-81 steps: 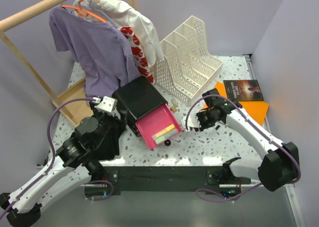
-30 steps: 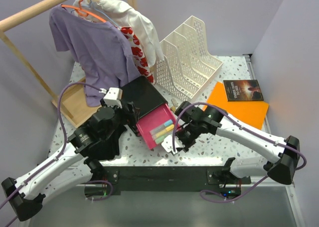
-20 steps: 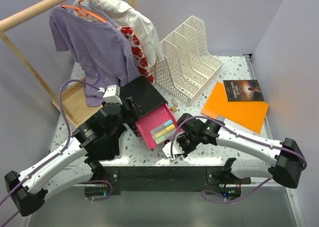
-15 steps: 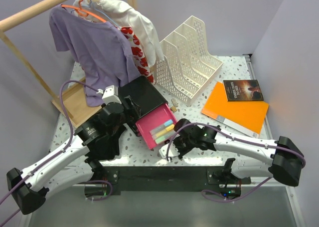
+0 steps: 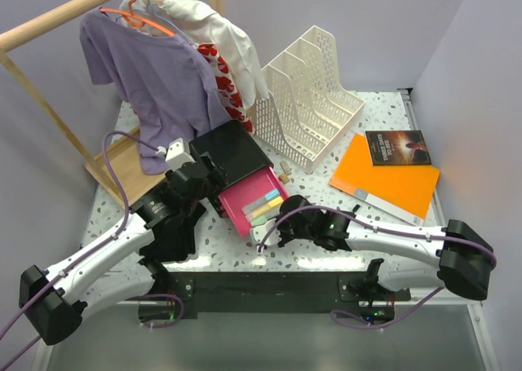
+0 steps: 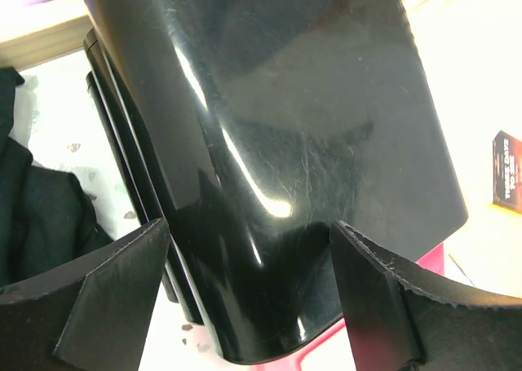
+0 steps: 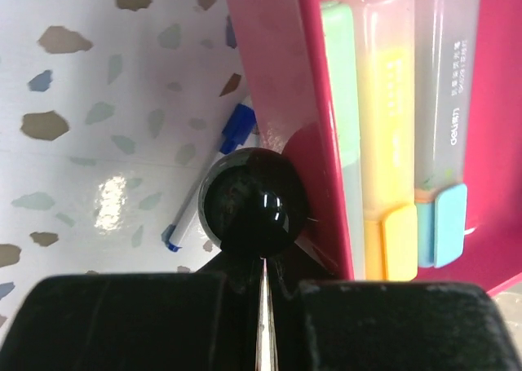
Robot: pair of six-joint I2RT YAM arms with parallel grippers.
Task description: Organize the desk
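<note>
On the speckled white desk [image 5: 383, 110] stands a glossy black drawer box [image 5: 232, 151] with its pink drawer [image 5: 254, 201] part way out. Green, yellow and blue-capped highlighters [image 7: 383, 143] lie in the drawer. My left gripper [image 5: 212, 171] is open, one finger on each side of the box's [image 6: 277, 143] front corner; whether the fingers [image 6: 110, 293] touch it I cannot tell. The right gripper [image 7: 263, 265] is shut with nothing in it, its tips against the drawer's round black knob [image 7: 253, 200]. A blue and white pen [image 7: 208, 183] lies on the desk beside the knob.
A white mesh file rack [image 5: 306, 94] stands behind the box. An orange folder [image 5: 391, 183] with a dark book [image 5: 397, 147] on it lies at the right. A clothes rail with a purple shirt [image 5: 155, 77] and wooden base [image 5: 114, 163] fills the left. Black cloth [image 5: 175, 232] lies under my left arm.
My right arm has swung left and its shut tips now meet the drawer knob. The pink drawer has slid further into the box. The left gripper has moved over the box and narrowed slightly.
</note>
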